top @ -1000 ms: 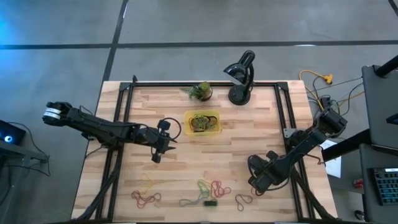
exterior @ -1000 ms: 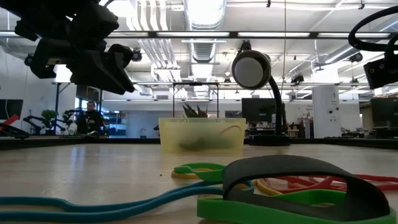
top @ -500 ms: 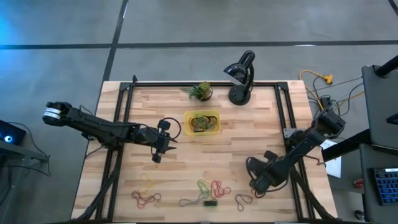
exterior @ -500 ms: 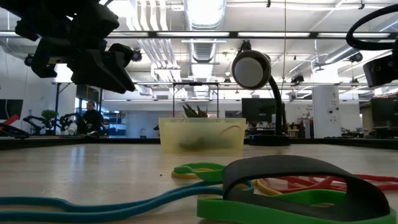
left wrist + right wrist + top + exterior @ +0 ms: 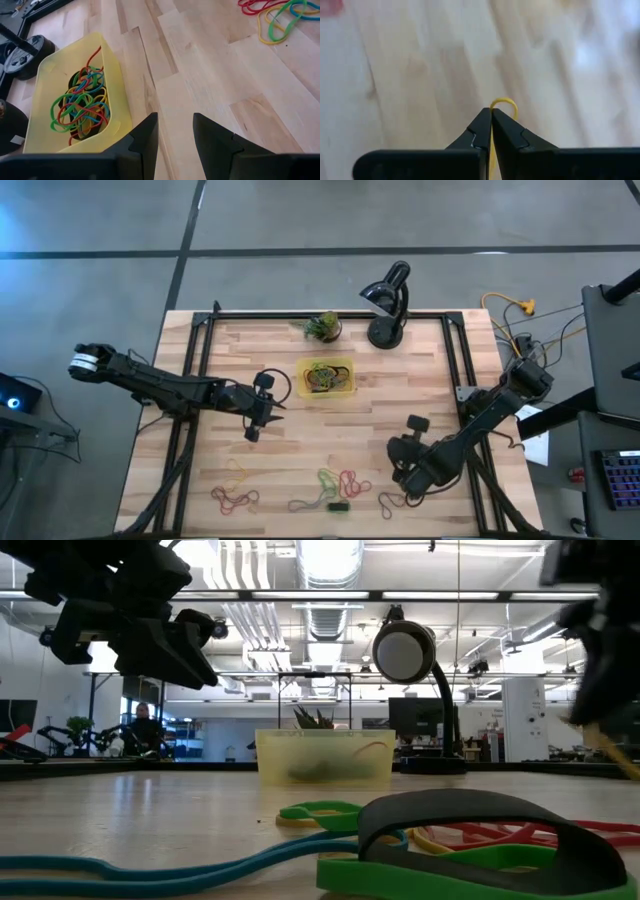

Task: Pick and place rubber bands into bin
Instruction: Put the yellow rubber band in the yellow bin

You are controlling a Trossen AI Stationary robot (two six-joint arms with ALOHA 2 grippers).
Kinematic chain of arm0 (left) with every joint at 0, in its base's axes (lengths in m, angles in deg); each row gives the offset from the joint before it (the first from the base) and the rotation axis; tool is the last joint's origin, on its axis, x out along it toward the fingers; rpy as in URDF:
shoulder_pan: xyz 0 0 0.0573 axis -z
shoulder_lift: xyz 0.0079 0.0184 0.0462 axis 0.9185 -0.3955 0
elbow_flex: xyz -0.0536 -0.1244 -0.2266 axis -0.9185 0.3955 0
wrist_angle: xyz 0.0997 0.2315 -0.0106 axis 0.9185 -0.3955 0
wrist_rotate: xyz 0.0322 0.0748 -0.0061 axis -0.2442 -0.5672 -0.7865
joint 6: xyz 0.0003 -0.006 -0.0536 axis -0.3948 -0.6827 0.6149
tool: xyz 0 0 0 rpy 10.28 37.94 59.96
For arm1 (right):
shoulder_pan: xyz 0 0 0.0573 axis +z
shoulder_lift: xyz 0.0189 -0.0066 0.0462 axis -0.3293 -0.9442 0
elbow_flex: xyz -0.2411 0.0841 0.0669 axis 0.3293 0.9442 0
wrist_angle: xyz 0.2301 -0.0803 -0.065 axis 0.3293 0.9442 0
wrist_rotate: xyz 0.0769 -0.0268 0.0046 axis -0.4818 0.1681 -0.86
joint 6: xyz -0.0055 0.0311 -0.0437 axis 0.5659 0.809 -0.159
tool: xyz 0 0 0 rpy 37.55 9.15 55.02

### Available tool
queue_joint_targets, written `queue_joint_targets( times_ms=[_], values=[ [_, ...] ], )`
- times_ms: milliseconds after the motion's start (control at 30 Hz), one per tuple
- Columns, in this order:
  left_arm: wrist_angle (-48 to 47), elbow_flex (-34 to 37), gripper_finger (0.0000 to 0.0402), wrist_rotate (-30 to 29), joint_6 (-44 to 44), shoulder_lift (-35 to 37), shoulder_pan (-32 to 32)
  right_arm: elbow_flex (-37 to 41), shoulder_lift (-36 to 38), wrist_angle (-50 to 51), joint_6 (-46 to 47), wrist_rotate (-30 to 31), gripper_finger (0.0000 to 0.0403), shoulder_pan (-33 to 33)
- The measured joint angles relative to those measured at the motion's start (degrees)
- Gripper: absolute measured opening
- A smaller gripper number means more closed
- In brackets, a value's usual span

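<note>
Right gripper [image 5: 491, 114]: fingers [image 5: 475, 131] pressed together, clamped on a thin yellow rubber band [image 5: 504, 103]; small loop of it pokes out past the tips, a strand runs back between the fingers. In the high view, right gripper [image 5: 405, 477] sits at lower right of the frame, above the bench [image 5: 400, 380], just right of the loose bands. In the low view, same yellow band [image 5: 610, 752] hangs as a slanted strand at the right edge, clear of the bench surface.

Left gripper [image 5: 175, 132]: fingers [image 5: 212, 137] apart, nothing between them. In the high view, left gripper [image 5: 252, 420] lies left of centre, just left of the bin [image 5: 347, 385] and slightly lower in the frame. In the low view, seen at upper left, well above the bench.

Bin: translucent yellow, upper centre of the high view, below the potted plant [image 5: 323, 326] and lower left of the black desk lamp [image 5: 388, 308]. In the left wrist view, bin [image 5: 107, 70] at left of frame, holding a tangle of red, green, blue and yellow bands [image 5: 80, 102].

Loose rubber bands [image 5: 340, 482]: spread along the bottom edge of the bench in the high view. Red cluster [image 5: 236, 500] at lower left, yellow loop [image 5: 236, 475] just above it, green and red loops at lower centre, one dark loop [image 5: 390, 502] just below the right gripper. In the low view, foreground filled by a wide dark band [image 5: 480, 815] over green [image 5: 440, 875], red and teal ones.
</note>
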Motion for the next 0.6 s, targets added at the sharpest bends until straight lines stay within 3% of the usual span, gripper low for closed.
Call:
queue_joint_targets(
  times_ms=[333, 600],
  values=[
    [0.0, 0.0, 0.0107, 0.0, 0.0, 0.0, 0.0, -7.4, -0.6, -0.4, -19.4, 18.2, 0.0008, -0.2],
    [0.1, 0.0, 0.0107, 0.0, 0.0, 0.0, 0.0, -11.8, -0.9, -1.1, -31.2, 25.6, 0.0008, -5.1]
  ],
)
